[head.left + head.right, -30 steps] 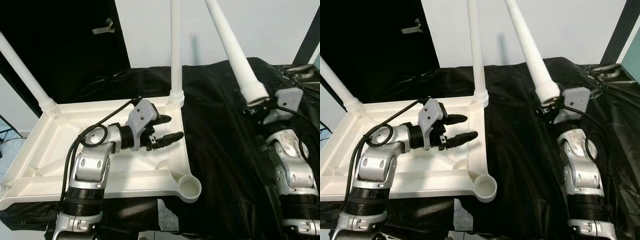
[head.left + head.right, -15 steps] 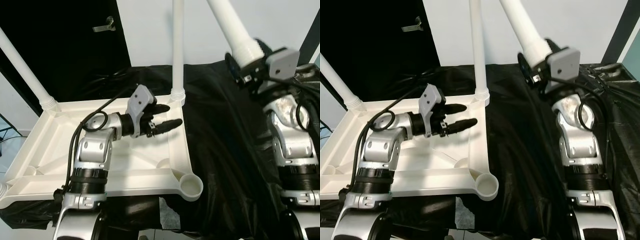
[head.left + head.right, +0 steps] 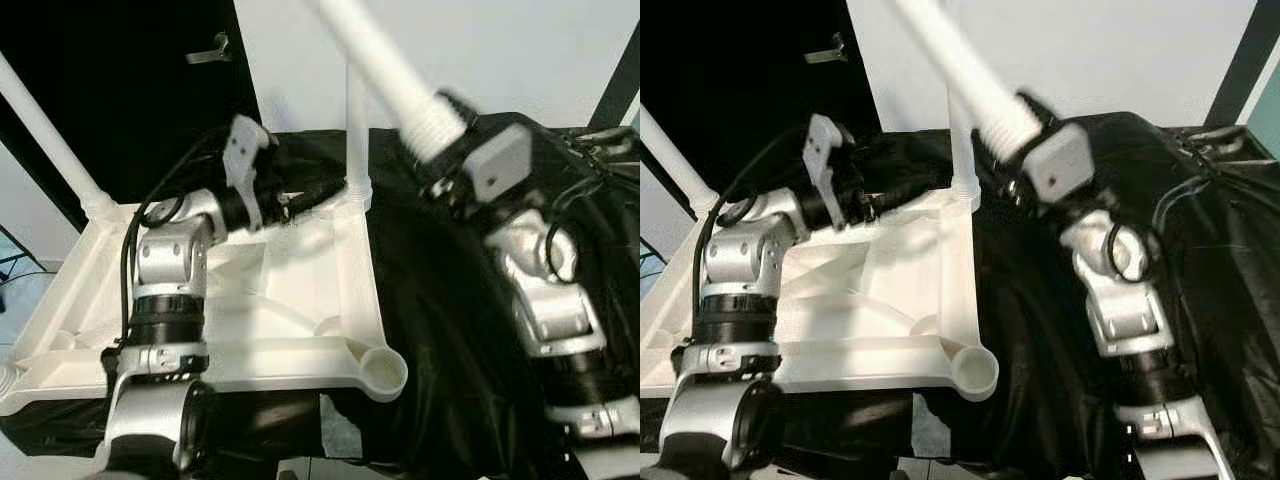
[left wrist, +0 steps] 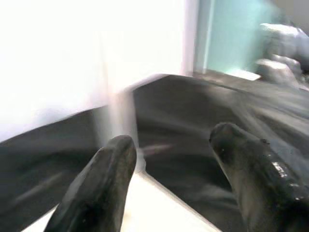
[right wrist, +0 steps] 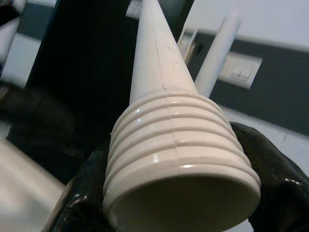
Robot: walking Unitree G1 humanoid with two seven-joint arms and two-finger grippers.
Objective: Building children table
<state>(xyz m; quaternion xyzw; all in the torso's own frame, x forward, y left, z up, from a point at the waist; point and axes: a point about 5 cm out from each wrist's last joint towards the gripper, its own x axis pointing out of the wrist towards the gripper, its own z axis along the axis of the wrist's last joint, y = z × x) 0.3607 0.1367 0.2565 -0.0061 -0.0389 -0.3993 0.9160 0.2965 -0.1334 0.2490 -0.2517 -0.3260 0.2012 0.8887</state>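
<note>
The white table top lies upside down on a black cloth. Two white legs stand in its far corners: one at the far left, one at the far right. The near right socket has no leg in it. My left gripper is open with nothing between its fingers, close to the base of the far right leg. My right gripper is shut on a loose white leg, gripping its threaded end. That leg slants up to the left, above the cloth to the right of the table top.
The black cloth covers the surface and hangs in folds on the right. A dark door with a handle and a white wall stand behind. Cables lie on the cloth at the far right.
My left gripper rose from the middle of the table top and went back toward the far right leg. My right gripper swung its leg leftward and tilted it further left.
</note>
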